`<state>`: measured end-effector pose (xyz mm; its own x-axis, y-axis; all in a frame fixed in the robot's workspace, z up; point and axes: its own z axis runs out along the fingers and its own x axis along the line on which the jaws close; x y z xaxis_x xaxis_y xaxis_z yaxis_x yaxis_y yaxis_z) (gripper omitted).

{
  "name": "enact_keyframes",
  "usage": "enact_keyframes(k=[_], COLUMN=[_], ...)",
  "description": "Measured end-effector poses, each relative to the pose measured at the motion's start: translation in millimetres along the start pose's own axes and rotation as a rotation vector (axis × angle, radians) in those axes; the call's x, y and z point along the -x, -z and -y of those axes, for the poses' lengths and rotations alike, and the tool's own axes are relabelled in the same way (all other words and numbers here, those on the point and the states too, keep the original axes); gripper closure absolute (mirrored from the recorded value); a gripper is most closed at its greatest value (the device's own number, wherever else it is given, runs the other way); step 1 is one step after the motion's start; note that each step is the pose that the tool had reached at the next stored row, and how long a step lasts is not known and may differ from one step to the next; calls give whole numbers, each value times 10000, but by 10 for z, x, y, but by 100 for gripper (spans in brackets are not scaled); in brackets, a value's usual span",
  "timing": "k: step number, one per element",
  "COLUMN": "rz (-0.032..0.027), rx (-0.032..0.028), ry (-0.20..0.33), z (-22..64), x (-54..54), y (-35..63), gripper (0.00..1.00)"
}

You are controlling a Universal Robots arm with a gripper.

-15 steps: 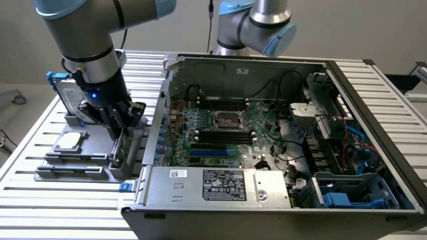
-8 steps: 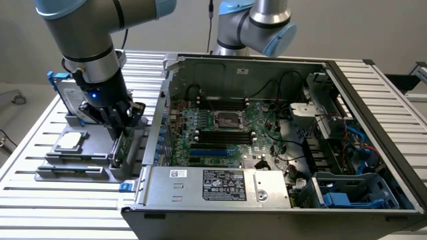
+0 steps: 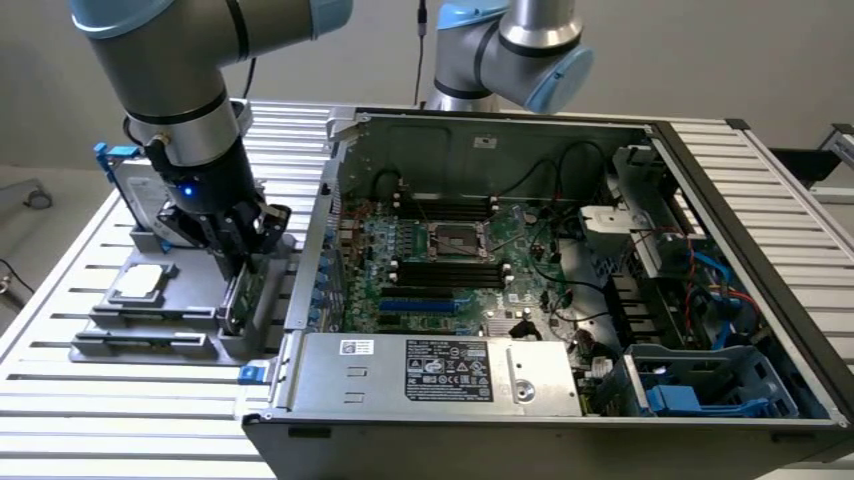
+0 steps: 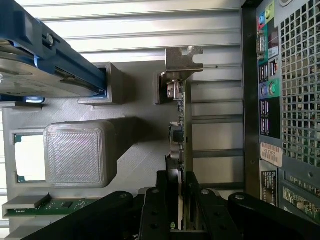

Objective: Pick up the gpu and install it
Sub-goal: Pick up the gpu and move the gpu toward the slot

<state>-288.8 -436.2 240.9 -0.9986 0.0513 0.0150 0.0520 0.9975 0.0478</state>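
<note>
The gripper is seen clamped on the gpu, a finger pressed to each face. The gpu is stood on edge in the grey holder, just beside the computer case, outside its port-bearing wall.

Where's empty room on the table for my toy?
The bare slats of the table in front of the grey holder, beside the computer case, are free. It's crowded on the holder, where the gripper grips the card.

Exterior camera looks steeply down on the computer case and parts holder — the wrist camera, close above, shares that parts holder.
</note>
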Motion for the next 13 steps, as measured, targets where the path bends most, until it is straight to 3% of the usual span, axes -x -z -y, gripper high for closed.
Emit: enact_keyframes(k=[4,13], rz=[0,-3], rx=[29,56], ry=[0,1], z=[-2,-20], x=[-1,-6], y=[43,421], gripper=[74,74])
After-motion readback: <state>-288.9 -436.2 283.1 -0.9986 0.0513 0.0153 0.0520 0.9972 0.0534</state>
